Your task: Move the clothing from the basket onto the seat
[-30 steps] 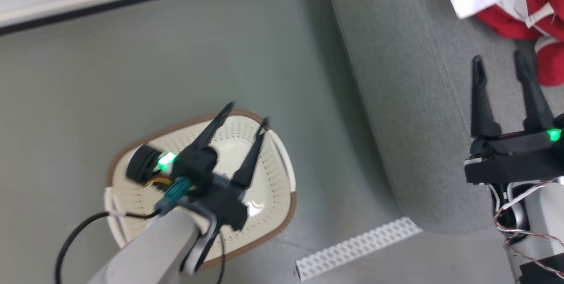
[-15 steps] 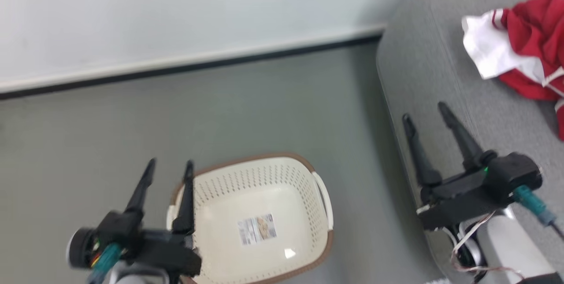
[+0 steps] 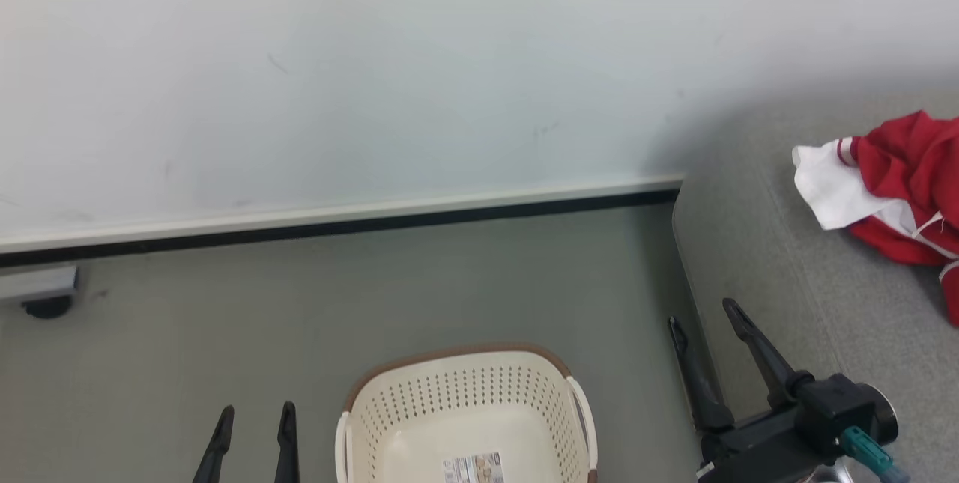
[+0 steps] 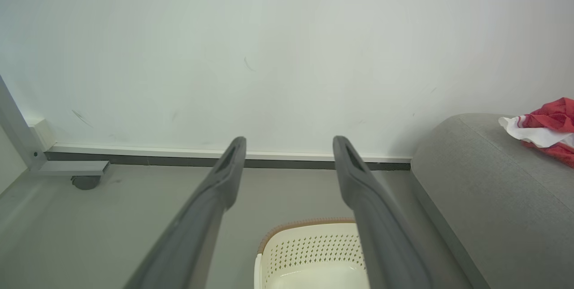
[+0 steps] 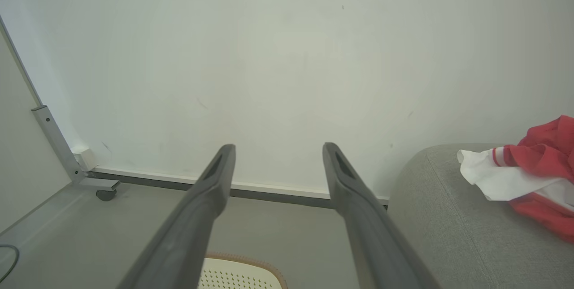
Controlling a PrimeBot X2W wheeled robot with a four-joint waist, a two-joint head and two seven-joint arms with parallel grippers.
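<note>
Here, grey floor [image 3: 374, 296], pale wall [image 3: 374, 79], seat [image 3: 824, 273]

Clothing [image 3: 906, 168]: red, with a white panel and thin red-and-white striping at its left edge. Basket [image 3: 464, 389]: cream-white, dotted with rows of perforations, brown rim band. Seat [image 3: 779, 296]: mid-grey woven fabric. Floor [image 3: 337, 303]: dull grey-green. Wall [image 3: 374, 79]: off-white, black skirting line.

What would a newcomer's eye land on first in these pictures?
First the red and white clothing, bunched on the grey seat at the head view's right edge. Next the cream basket on the floor at bottom centre, only a label sticker showing on its bottom. The left gripper and right gripper stand open, holding nothing.
</note>
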